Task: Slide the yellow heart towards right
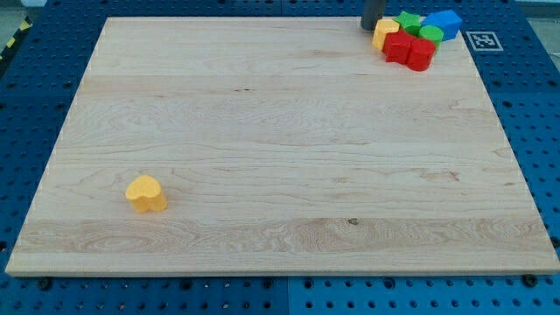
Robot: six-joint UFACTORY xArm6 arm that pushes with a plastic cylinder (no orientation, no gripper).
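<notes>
One yellow heart [146,193] lies alone in the lower left part of the wooden board [280,149], with bare wood all around it and nothing touching it. Its lobes point toward the view's upper left and its narrow end toward the lower right.

Far from it, at the view's top right corner of the board, the other blocks sit bunched together. A second yellow block [385,32] is at the left of that bunch; its shape is hard to make out. Just right of it and slightly lower are two red blocks [409,49], pressed side by side. Above them sit a green block [408,22] and a rounder green block [430,34], and a blue block [444,23] closes the bunch on the right.

My tip [368,27] stands at the top edge of the view, just beside the left of the yellow block in the bunch; I cannot tell whether it touches it. It is well apart from the yellow heart, diagonally across the board. The rod is a plain dark stick, so it has nothing to spread or pinch, and it holds nothing.

A black-and-white marker tag [484,40] lies on the blue perforated table [35,70], just off the board's upper right corner.
</notes>
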